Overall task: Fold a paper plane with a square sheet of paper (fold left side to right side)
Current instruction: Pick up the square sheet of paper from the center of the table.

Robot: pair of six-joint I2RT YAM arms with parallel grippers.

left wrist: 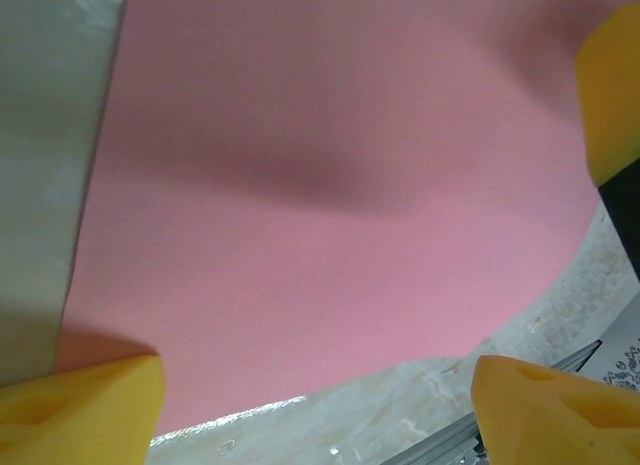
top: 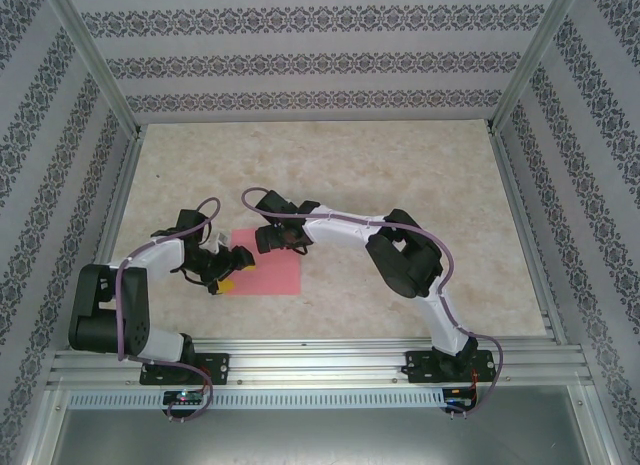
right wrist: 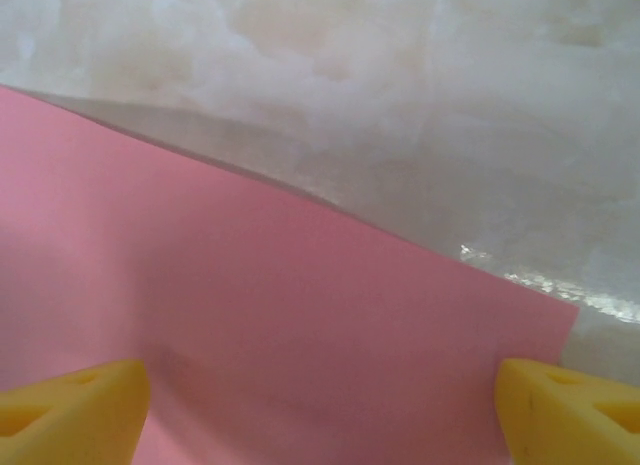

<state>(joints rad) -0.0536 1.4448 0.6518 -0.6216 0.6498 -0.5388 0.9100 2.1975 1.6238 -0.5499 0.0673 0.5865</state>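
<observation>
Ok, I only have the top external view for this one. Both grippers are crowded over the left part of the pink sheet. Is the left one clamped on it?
Observer: No. On the left wrist camera the left gripper has its yellow fingertips wide apart, with the square sheet of paper spread beyond them.
Operator: And the right one?
Observer: Open too. The right wrist camera shows the right gripper with its tips at the frame's lower corners and pink paper between them.
Operator: Is the sheet lying flat?
Observer: Not fully. The left wrist view shows a soft shadowed hump across its middle, but no sharp crease.
</observation>
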